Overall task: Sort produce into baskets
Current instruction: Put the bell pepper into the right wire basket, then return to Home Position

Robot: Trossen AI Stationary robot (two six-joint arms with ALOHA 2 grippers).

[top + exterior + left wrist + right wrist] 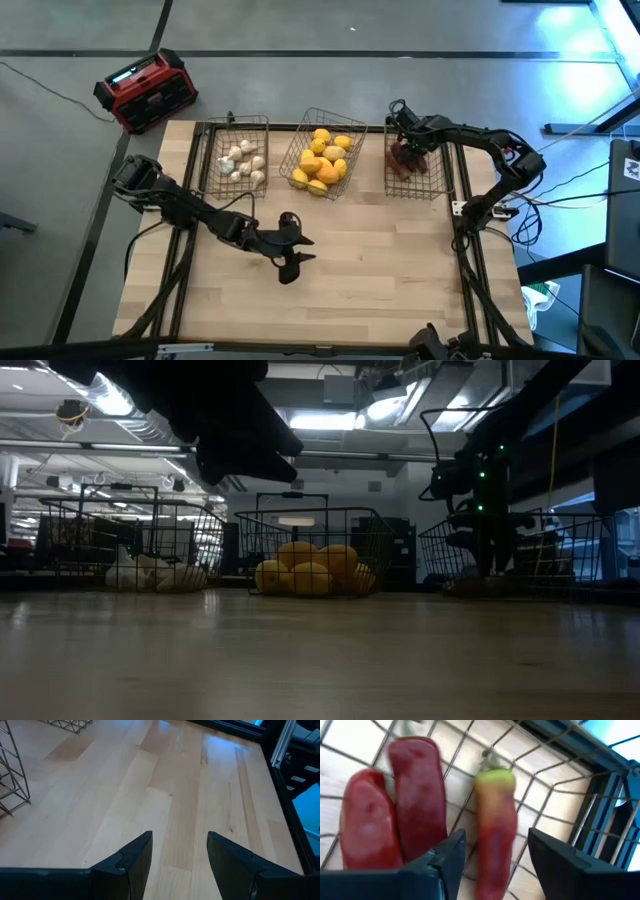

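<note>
Three wire baskets stand along the table's far side. The left basket (212,150) holds white bulbs (243,162). The middle basket (297,148) holds yellow lemons and an orange piece (322,165). The right basket (438,172) holds dark red peppers (405,160). My right gripper (404,138) is open just above the right basket's floor. A red pepper with a green top (495,835) shows in the gap between its fingers, and two more peppers (395,805) lie beside it. My left gripper (293,255) is open and empty over bare wood (180,795) at the table's middle.
A red-and-black box (148,90) sits on the floor beyond the table's far left corner. Dark frame rails (462,215) run along the table's left and right sides. The near half of the wooden table (380,290) is bare. In the low view the baskets (310,530) stand in a row.
</note>
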